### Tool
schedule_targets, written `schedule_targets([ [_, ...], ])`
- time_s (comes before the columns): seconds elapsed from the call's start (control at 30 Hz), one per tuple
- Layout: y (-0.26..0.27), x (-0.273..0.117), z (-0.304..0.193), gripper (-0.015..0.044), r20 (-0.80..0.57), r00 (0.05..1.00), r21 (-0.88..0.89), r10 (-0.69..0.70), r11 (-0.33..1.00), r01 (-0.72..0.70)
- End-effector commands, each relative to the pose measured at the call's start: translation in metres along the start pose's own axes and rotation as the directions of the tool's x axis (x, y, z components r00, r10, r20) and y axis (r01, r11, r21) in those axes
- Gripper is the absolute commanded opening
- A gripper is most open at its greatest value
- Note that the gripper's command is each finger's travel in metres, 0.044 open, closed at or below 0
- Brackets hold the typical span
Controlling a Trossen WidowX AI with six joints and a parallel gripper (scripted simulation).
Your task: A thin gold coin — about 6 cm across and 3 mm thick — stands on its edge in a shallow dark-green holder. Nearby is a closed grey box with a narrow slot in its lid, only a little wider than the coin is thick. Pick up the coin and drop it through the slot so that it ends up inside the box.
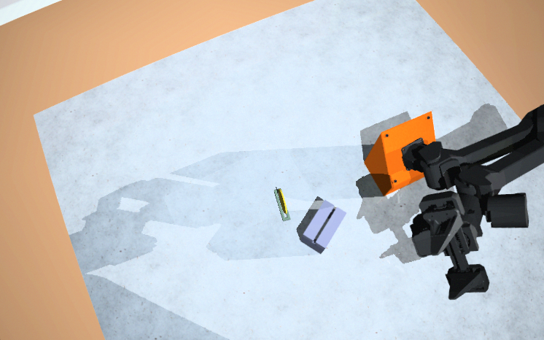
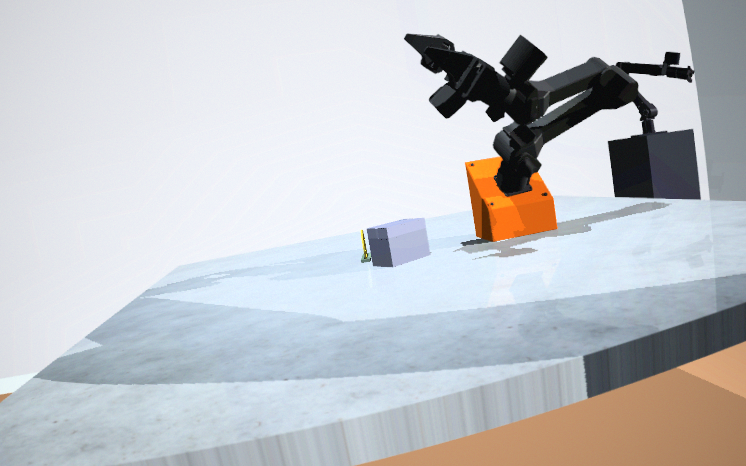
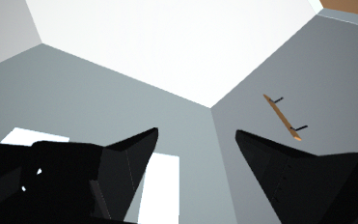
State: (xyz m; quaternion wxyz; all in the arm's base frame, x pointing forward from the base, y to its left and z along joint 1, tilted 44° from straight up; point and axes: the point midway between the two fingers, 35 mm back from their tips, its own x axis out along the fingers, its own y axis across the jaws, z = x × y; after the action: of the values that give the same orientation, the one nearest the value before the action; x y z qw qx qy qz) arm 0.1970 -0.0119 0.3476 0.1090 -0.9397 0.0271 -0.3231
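Top view: the gold coin (image 1: pixel 282 199) stands on edge in its narrow dark-green holder (image 1: pixel 281 205) near the frame's centre, on the pale grey desk (image 1: pixel 223 105). Just to the right of it, apart from it, sits the grey box (image 1: pixel 321 225), its dark slot (image 1: pixel 324 224) running diagonally across the lid. Further right, the arm's orange base (image 1: pixel 399 154) stands on the desk, and the black arm (image 1: pixel 498 156) folds back toward the right edge of the frame. The pincer (image 1: pixel 466 281) is at the lower right, well apart from both coin and box.

Exterior view: the coin (image 2: pixel 362 243) shows as a thin yellow upright sliver at the left end of the box (image 2: pixel 398 241), near the middle of the frame, with the holder (image 2: pixel 365 258) a small green trace at its foot. The orange base (image 2: pixel 509 202) lies to the right of the box. The arm (image 2: pixel 561 92) rises from it and doubles back, and the pincer (image 2: pixel 422 43) is raised high in the upper middle, tilted upward, far above the desk (image 2: pixel 364 324). A dark block (image 2: pixel 653 163) stands at the upper right.

Wrist view: two black fingers reach up from the lower corners, spread wide with nothing between them; the pincer (image 3: pixel 197 135) is released and carries nothing. Behind them are only grey and white walls, with a small wooden shelf (image 3: pixel 283 117) on the wall at the right. Coin, holder and box fall outside this view.
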Motion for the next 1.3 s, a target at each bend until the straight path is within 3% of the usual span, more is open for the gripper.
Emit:
schedule_targets([
  [0.0, 0.001, 0.001, 0.002, 0.0374, 0.008, 1.0, 0.005, 0.006, 1.0, -0.006],
  [0.13, 0.01, 0.026, 0.037, 0.0269, 0.202, 0.978, 0.045, 0.05, 0.997, -0.06],
  [0.27, 0.021, 0.047, 0.086, 0.0164, 0.444, 0.892, 0.073, 0.079, 0.99, -0.124],
  [0.43, 0.044, 0.056, 0.148, 0.0161, 0.711, 0.693, 0.106, 0.121, 0.956, -0.275],
  [0.67, 0.085, 0.038, 0.225, 0.0161, 0.947, 0.297, 0.076, 0.124, 0.811, -0.58],
  [0.83, 0.112, 0.011, 0.266, 0.0161, 0.999, -0.003, -0.033, 0.05, 0.612, -0.79],
  [1.0, 0.135, -0.022, 0.294, 0.0161, 0.962, -0.256, -0.211, -0.095, 0.336, -0.918],
  [1.13, 0.15, -0.049, 0.308, 0.0161, 0.884, -0.394, -0.385, -0.252, 0.085, -0.919],
  [1.27, 0.162, -0.073, 0.317, 0.0161, 0.78, -0.455, -0.561, -0.429, -0.159, -0.812],
])
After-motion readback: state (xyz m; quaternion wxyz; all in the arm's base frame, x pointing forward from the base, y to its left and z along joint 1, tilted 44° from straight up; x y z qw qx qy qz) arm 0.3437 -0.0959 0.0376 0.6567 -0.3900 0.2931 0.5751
